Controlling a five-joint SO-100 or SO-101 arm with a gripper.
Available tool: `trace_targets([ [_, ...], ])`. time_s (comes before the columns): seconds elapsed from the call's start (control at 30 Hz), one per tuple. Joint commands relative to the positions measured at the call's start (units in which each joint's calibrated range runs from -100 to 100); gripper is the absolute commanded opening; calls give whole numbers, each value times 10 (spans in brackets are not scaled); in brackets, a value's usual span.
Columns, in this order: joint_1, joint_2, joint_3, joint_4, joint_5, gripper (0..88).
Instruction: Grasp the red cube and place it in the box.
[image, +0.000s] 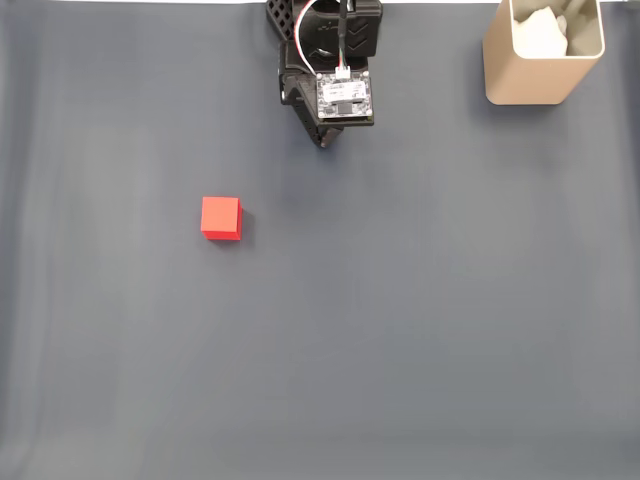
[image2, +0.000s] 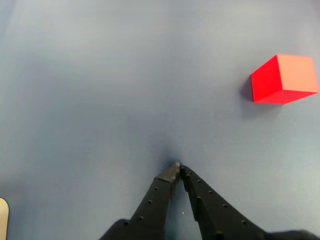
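The red cube (image: 221, 218) lies on the grey mat, left of centre in the fixed view, and at the upper right (image2: 285, 78) in the wrist view. My gripper (image: 324, 141) sits folded at the top centre of the fixed view, well apart from the cube. From the bottom of the wrist view its black fingers come up to meet tip to tip, so the gripper (image2: 177, 167) is shut with nothing in it. The beige box (image: 543, 55) stands at the top right corner with something white inside.
A grey mat (image: 400, 330) covers the whole table. A pale rounded edge (image2: 3, 217) shows at the bottom left of the wrist view. The arm's gripper end with its circuit board stands at the top middle.
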Motion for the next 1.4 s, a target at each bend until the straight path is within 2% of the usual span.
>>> trace_targets([
  [0.0, -3, 0, 5, 10, 1, 2],
  [0.77, -3, 0, 5, 7, 4, 2],
  [1.37, -7, 51, -48, -228, 0, 2],
])
